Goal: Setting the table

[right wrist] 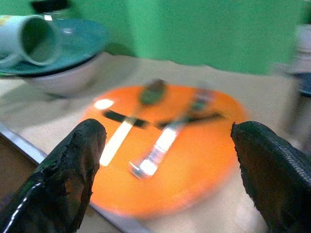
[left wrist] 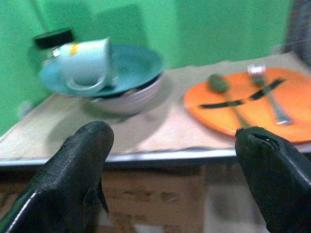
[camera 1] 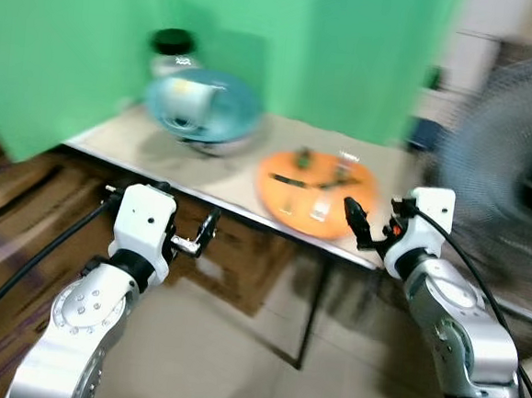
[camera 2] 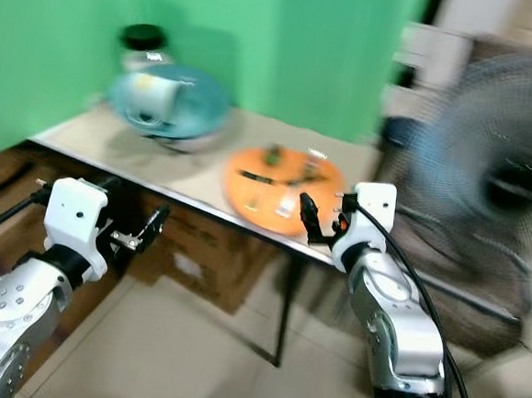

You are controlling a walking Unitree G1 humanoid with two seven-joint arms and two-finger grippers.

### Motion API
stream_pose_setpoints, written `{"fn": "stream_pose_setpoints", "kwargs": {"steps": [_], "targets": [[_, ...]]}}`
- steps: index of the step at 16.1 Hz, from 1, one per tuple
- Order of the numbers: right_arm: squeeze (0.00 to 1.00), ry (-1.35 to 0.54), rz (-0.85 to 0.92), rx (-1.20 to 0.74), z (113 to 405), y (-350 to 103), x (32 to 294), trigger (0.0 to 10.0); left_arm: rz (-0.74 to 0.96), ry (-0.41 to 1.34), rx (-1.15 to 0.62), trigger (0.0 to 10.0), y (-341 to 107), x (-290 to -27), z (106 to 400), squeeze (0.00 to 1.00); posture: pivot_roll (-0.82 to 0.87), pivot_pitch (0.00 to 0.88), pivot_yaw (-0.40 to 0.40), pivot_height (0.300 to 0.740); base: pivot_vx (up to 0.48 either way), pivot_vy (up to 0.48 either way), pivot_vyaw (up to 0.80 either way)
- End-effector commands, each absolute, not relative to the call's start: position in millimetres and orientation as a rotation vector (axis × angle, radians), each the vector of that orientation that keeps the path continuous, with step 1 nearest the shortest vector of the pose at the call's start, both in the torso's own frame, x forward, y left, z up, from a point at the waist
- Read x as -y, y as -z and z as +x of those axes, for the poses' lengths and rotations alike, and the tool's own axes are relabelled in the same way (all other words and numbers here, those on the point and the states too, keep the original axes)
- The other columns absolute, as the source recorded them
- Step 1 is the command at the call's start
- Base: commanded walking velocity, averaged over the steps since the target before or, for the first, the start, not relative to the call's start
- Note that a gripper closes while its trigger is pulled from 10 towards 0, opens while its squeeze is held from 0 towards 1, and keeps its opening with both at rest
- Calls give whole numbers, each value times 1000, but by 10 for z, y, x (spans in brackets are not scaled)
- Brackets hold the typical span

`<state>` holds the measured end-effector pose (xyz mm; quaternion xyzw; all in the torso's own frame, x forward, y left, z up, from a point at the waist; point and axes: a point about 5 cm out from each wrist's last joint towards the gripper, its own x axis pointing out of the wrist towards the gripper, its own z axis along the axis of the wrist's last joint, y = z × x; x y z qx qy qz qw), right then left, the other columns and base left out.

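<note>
The approach is judged under way — right gripper spread before the orange plate; left gripper spread too; a reach is called for next.

We note the table mid-frame: plate with cutlery centre-right; mug in stacked dishes upper left, jar behind; fan far right.
</note>
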<state>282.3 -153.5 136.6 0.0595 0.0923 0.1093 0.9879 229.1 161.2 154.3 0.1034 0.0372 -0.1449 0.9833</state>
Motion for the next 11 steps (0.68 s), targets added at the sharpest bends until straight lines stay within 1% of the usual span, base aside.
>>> {"fn": "stream_pose_setpoints", "kwargs": {"steps": [1,3,4,5,6,9,11], "targets": [[0,-235,107,-173,2849,-1402,1472,10000,206,320,-98,10000,-1518,-1597,2273,0,135,0,19,740,292,0,0],[0,-215,81,-175,2877,-1409,1468,10000,206,334,-100,10000,-1519,-1586,2266,0,135,0,18,740,292,0,0],[0,-198,44,-189,2923,-1399,1459,10000,208,347,-110,10000,-1507,-1577,2265,0,134,0,21,740,289,0,0],[0,-186,45,-199,2970,-1400,1448,10000,211,359,-115,10000,-1499,-1566,2268,0,134,0,21,740,259,0,0],[1000,-153,50,-223,3021,-1392,1455,10000,213,380,-125,10000,-1488,-1552,2270,0,132,0,19,740,0,0,0],[1000,-134,68,-282,3176,-1368,1352,10000,200,435,-147,10000,-1469,-1484,2250,0,128,0,18,740,0,0,0],[1000,-147,27,-299,3330,-1370,1235,10000,186,536,-177,10000,-1441,-1399,2200,0,129,0,14,740,0,0,0]]}}
